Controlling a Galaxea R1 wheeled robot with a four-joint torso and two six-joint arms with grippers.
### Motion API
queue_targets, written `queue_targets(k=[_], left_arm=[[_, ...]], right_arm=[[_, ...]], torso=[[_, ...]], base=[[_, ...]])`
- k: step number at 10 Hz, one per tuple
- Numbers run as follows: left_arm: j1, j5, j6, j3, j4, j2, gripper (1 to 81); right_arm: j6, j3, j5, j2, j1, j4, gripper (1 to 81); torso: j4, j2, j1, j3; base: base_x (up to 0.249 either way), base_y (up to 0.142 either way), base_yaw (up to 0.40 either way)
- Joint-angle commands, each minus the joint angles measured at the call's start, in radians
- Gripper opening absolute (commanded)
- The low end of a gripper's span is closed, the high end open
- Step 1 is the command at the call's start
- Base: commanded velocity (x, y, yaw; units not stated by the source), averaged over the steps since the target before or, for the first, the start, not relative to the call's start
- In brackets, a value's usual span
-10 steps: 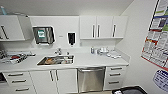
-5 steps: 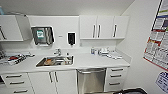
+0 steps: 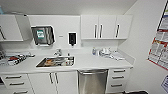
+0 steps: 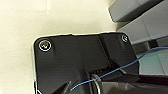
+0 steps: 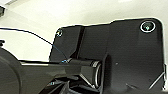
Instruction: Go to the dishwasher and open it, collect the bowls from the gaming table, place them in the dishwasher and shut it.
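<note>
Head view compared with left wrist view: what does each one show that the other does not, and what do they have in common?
The head view shows the kitchenette: the dishwasher with its steel front closed under the counter, the sink to its left, white wall cabinets above, and a black dispenser on the wall.

The left wrist view shows the robot's own dark plate, a thin blue cable across it, a pale surface behind, and grey shapes at one edge that I cannot identify.

Shared: I cannot match any object between the two views; both have pale, light-coloured surroundings.
</note>
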Motion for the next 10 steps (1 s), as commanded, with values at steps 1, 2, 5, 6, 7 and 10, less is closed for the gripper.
queue_targets(k=[1,2,5,6,7,10], left_arm=[[-0.049,0.045,0.006,0.01,0.008,-0.018,81.1],[-0.047,0.043,0.006,0.01,0.008,-0.018,81.1],[-0.049,0.043,0.006,0.011,0.01,-0.018,81.1],[-0.047,0.043,0.006,0.011,0.01,-0.017,81.1],[-0.047,0.043,0.006,0.011,0.01,-0.017,81.1],[-0.049,0.043,0.006,0.011,0.01,-0.014,81.1]], right_arm=[[-0.004,0.025,-0.041,-0.013,0.044,-0.017,81.1],[-0.004,0.025,-0.041,-0.013,0.044,-0.017,81.1],[-0.004,0.025,-0.041,-0.013,0.044,-0.017,81.1],[-0.004,0.025,-0.041,-0.013,0.044,-0.017,81.1],[-0.004,0.023,-0.041,-0.013,0.044,-0.017,81.1],[-0.004,0.02,-0.041,-0.013,0.046,-0.017,81.1]], torso=[[0.0,0.0,0.0,0.0],[0.0,0.0,0.0,0.0],[0.0,0.0,0.0,0.0],[0.0,0.0,0.0,0.0],[0.0,0.0,0.0,0.0],[0.0,0.0,0.0,0.0]], base=[[0.066,0.091,0.0],[0.066,0.08,0.0],[0.078,0.02,0.0],[0.086,0.0,0.0],[0.087,0.0,0.0],[0.094,0.0,0.0]])
